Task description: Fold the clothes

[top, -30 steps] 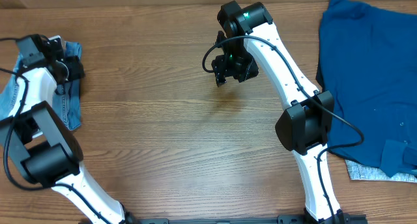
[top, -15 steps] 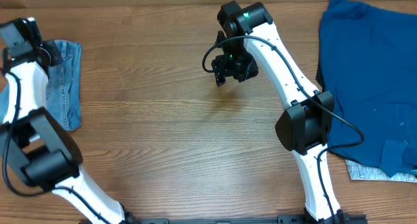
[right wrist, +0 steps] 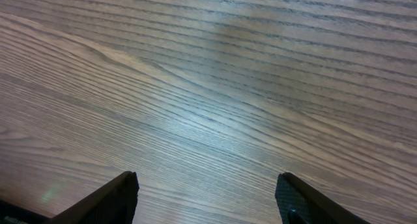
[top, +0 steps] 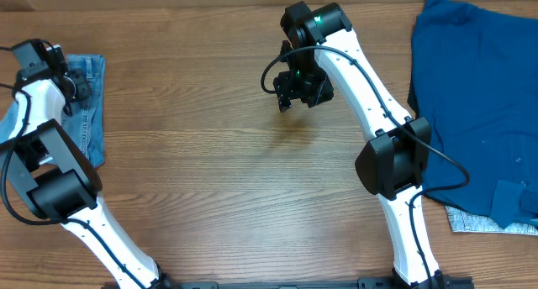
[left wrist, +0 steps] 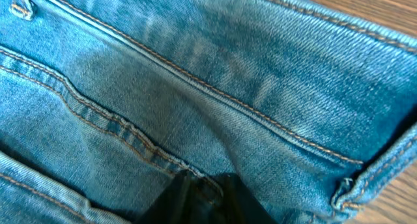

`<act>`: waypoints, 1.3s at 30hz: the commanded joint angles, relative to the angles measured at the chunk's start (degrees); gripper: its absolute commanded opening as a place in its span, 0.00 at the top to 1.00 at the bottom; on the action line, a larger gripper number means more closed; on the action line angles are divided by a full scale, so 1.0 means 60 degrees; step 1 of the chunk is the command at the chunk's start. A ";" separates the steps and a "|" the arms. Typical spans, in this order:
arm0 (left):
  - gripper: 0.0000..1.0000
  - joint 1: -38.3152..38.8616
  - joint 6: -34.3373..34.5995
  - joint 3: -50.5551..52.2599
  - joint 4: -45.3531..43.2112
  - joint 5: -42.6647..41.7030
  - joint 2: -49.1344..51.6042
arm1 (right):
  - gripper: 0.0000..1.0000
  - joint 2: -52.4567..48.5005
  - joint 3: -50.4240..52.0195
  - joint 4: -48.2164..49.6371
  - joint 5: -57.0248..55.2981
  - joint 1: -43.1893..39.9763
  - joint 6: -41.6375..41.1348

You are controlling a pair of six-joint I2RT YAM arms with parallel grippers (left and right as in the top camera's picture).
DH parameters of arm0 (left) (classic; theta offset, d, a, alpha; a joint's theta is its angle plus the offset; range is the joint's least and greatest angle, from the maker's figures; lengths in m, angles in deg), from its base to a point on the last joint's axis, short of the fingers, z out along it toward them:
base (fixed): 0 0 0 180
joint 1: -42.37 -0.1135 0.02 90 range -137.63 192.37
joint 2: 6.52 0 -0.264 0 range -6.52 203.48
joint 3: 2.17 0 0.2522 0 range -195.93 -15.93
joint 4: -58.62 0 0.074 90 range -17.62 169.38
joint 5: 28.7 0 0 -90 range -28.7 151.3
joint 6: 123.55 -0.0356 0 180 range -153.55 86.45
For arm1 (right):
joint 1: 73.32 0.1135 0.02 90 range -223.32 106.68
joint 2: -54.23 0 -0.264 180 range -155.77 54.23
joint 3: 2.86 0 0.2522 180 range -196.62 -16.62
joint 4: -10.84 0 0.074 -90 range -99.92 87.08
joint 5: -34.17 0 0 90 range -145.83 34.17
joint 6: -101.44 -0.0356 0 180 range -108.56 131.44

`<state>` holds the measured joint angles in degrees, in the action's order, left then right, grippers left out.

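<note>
Left wrist view, bottom centre: left gripper [left wrist: 203, 196] slightly open, dark tips close together on a stitched ridge of the jeans [left wrist: 215, 74]. Beyond the tips, only light-wash denim, orange seams running diagonally. At upper right, a sliver of the wooden table [left wrist: 384, 9].

Right wrist view: right gripper [right wrist: 208, 201] released, fingers [right wrist: 111, 201] spread wide at the lower corners. Between and beyond them, bare wood grain.

Overhead, far left: jeans lying flat along the left edge of the frame, partly hidden under the left arm, claw down on their upper part. Against half a second ago: left wrist shifted slightly right and down from the upper left corner, right edge of the denim unmoved. Against a second ago: cloth lying practically as before under the claw. Upper centre: right gripper over bare table, exactly as before. Far right: dark blue garment [top: 479, 104], with a pale grey cloth [top: 479, 223] peeking out at its lower edge.
</note>
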<state>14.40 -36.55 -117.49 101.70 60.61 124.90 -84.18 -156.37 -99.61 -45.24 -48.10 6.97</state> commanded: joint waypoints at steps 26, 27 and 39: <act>0.00 0.2739 0.0280 -0.3242 0.7366 -0.2514 -0.4047 | 0.00 0.0645 -0.1239 0.0885 -0.1115 -0.2171 -0.0506; 0.00 0.3173 0.0280 -0.3242 0.7369 -0.2138 -0.4047 | 0.00 0.0801 -0.1293 0.0845 -0.1115 -0.2557 -0.0503; 0.00 0.4357 0.0215 -0.3235 0.8553 -0.1242 -0.4124 | 0.00 0.2983 -0.1290 -0.0062 -0.0474 -0.4725 -0.0459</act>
<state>40.85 -34.54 -136.77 151.67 50.01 100.33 -74.06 -162.14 -99.83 -49.37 -76.28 4.32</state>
